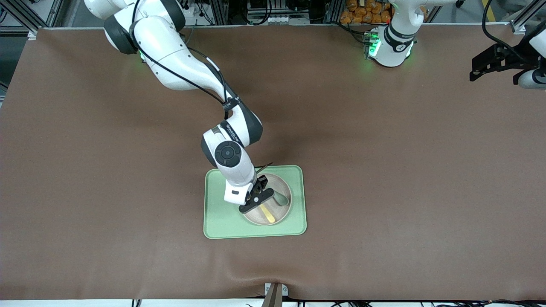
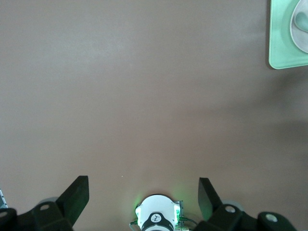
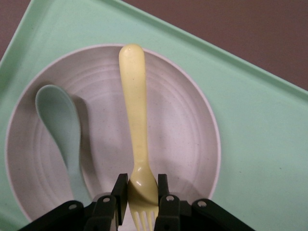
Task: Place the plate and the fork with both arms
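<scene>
Front view, right arm: I see it reaching from its base down over the green tray (image 1: 222, 213), with the right gripper (image 1: 257, 200) low over the plate (image 1: 285, 209).
Front view, plate: it sits in the tray, toward the tray's left-arm end; the tray lies at mid-table, near the front camera.
Front view, fork: the fork (image 1: 268, 214) shows as a pale-yellow strip on the plate, running from the gripper toward the camera.
Front view, left arm: it waits, with the left gripper (image 1: 490, 64) up over the table's edge at its own end.
Left wrist view: I see the left gripper (image 2: 143, 192) with fingers spread wide over bare brown table (image 2: 144, 96); a tray corner (image 2: 279, 53) shows well apart.
Right wrist view: the right gripper (image 3: 142, 198) is clamped on the fork (image 3: 135, 130) at its neck just above the tines, the handle lying across the plate (image 3: 183, 125).
Right wrist view, spoon: a grey-green spoon (image 3: 60, 125) lies in the plate beside the fork, apart from it.
</scene>
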You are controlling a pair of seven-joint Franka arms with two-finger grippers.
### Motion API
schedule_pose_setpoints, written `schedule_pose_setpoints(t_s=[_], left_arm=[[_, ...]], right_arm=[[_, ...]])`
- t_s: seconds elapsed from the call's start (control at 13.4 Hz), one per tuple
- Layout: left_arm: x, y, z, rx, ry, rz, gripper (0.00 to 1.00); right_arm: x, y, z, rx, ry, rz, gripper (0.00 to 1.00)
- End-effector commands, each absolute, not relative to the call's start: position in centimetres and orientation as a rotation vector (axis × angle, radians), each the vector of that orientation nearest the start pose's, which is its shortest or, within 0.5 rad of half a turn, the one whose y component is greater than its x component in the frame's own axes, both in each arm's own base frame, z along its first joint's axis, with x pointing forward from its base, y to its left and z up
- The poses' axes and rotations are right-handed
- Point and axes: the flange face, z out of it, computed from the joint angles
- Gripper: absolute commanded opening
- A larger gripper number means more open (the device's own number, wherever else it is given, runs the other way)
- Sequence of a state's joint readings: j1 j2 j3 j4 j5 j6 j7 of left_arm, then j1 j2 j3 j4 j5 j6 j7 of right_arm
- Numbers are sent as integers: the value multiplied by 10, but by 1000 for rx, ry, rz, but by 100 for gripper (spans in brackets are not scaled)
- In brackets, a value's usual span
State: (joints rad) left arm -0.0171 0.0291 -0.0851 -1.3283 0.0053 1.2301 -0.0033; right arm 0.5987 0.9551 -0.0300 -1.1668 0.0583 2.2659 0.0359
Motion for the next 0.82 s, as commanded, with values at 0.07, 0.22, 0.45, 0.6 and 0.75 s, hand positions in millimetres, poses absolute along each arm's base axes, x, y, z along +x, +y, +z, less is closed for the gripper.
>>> schedule_pose_setpoints(t_s=[0.07, 0.22, 0.45, 0.6, 0.75], left_arm=[[514, -56, 699, -3126, 153, 180, 100], [515, -53, 700, -3122, 160, 160, 100], [508, -53, 713, -3122, 197, 69, 100], [508, -54, 713, -3121, 202, 69, 100], [509, -51, 713, -3120, 231, 72, 100]], right_arm=[[672, 385, 260, -2998, -652, -143, 0], [670, 361, 254, -3039, -610, -16, 0], [676, 328, 239, -3078, -473, 63, 0], [678, 314, 228, -3099, -366, 96, 0], [673, 314, 218, -3107, -339, 117, 0]])
